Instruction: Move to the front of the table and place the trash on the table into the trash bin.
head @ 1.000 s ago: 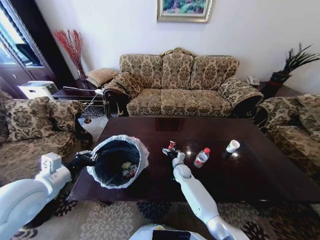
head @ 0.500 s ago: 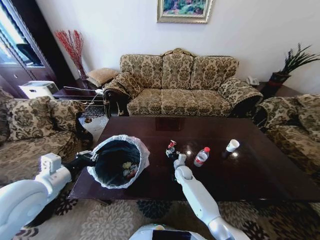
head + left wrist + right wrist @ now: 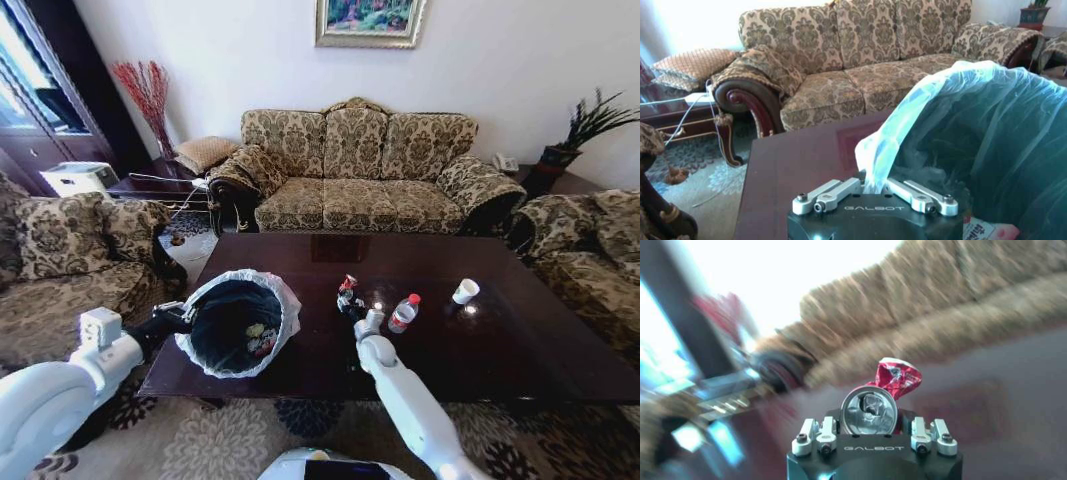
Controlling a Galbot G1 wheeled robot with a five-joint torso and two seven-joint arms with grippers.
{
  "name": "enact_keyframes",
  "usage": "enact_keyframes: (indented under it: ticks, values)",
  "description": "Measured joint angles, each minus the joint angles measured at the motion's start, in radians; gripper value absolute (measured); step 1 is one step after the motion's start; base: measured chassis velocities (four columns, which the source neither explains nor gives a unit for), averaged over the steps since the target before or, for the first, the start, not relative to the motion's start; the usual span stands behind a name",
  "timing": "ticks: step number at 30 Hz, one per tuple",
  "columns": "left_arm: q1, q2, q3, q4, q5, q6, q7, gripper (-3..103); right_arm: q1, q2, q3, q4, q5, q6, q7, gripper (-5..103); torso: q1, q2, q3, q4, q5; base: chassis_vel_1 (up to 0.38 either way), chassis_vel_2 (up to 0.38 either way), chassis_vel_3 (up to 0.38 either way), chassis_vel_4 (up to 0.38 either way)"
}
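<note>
The left gripper (image 3: 180,318) is stretched forward at the table's (image 3: 500,350) left end, clamped on the white liner at the rim of the trash bin (image 3: 238,325), which is held tilted with scraps inside. Just right of the bin, the right gripper (image 3: 349,301) is raised above the tabletop, closed around a crushed red can (image 3: 885,395). Farther right, a red-capped bottle (image 3: 403,314) and a white paper cup (image 3: 465,291) are seen standing on the table.

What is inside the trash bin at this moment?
Inside the trash bin, held at its rim by the left hand, lie a few scraps, yellowish, white and red. The bag liner and the near wall cover the rest of the bottom.
</note>
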Motion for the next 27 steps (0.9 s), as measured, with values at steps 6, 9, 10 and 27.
enact_keyframes:
  ticks: [6, 9, 10, 27]
  values:
    - [0.002, 0.002, 0.005, 0.009, 0.003, -0.004, 0.0, 0, -0.044, -0.103, -0.004, 0.236, 0.066, -0.02, -0.109, 48, 0.0, 0.0, 0.0, 0.0, -0.0001, 0.0, 0.0, 0.0, 0.0]
    - [0.012, -0.001, -0.003, 0.01, 0.003, -0.005, 0.0, 0, -0.046, -0.16, -0.015, 0.353, 0.086, -0.021, -0.139, 48, 0.0, 0.0, 0.0, 0.0004, 0.0, 0.0, 0.0, 0.0, 0.0]
    - [0.012, -0.001, -0.003, 0.01, 0.003, -0.005, 0.0, 0, -0.046, -0.16, -0.015, 0.353, 0.086, -0.021, -0.139, 48, 0.0, 0.0, 0.0, 0.0004, 0.0, 0.0, 0.0, 0.0, 0.0]
    - [-0.008, 0.006, 0.032, 0.054, 0.019, -0.009, 0.002, 0, 0.014, -0.277, -0.054, 0.913, 0.778, -0.341, 0.062, 48, 0.0, 0.0, 0.0, 0.0002, -0.0002, 0.0, 0.0, 0.0, 0.0]
